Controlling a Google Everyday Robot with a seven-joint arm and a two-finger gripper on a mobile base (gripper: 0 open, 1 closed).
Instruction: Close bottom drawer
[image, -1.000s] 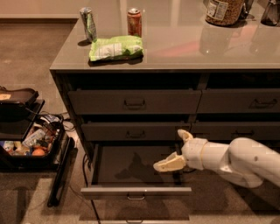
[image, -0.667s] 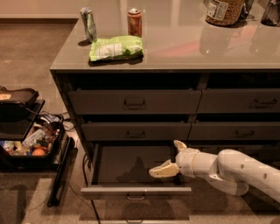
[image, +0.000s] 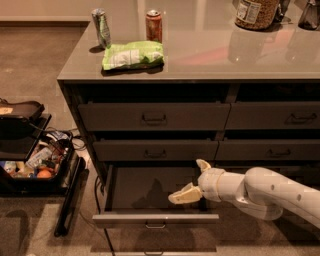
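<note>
Over the bottom drawer (image: 127, 218), pulled fully out at the cabinet's foot, my gripper (image: 194, 179) hangs with jaws spread and empty; I judge the rigid front light-running, best pushed flat beside its handle (image: 155, 226).

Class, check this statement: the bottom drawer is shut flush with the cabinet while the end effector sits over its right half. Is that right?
No. The camera view shows the bottom drawer pulled out, its inside exposed, not shut flush. The end effector does sit over its right half.
</note>
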